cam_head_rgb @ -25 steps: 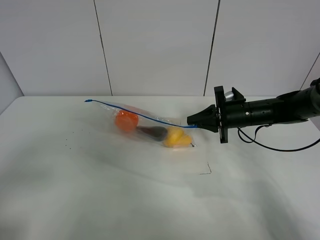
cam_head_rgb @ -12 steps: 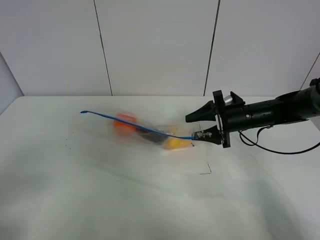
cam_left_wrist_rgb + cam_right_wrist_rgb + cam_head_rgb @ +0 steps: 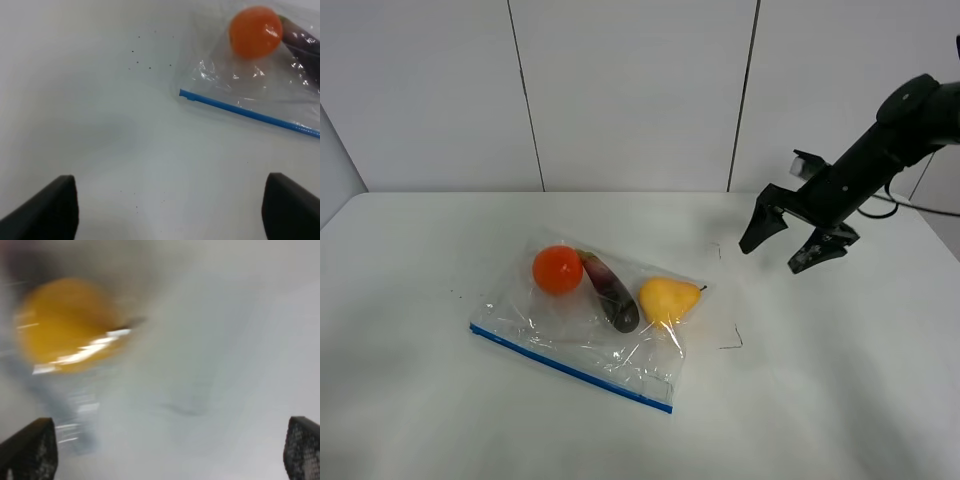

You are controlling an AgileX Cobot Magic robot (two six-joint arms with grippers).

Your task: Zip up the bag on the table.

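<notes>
The clear bag (image 3: 590,325) lies flat on the white table (image 3: 420,410), its blue zip strip (image 3: 570,368) along the near edge. Inside it show an orange ball (image 3: 557,269), a purple eggplant (image 3: 611,290) and a yellow pear (image 3: 665,299). My right gripper (image 3: 773,256) hangs open above the table, to the right of the bag and apart from it. The right wrist view is blurred; it shows the pear (image 3: 65,325) and the right gripper (image 3: 165,450) empty. In the left wrist view my left gripper (image 3: 170,210) is open, short of the zip strip (image 3: 240,111) and the orange ball (image 3: 255,31).
A small black corner mark (image 3: 732,340) sits on the table right of the bag, and tiny dark specks (image 3: 145,57) lie near the strip's left end. A grey panelled wall (image 3: 630,90) stands behind the table's far edge.
My right gripper opened, let go of the zip strip's right end and pulled away to the right. The bag dropped flat, its strip now along the near edge.
</notes>
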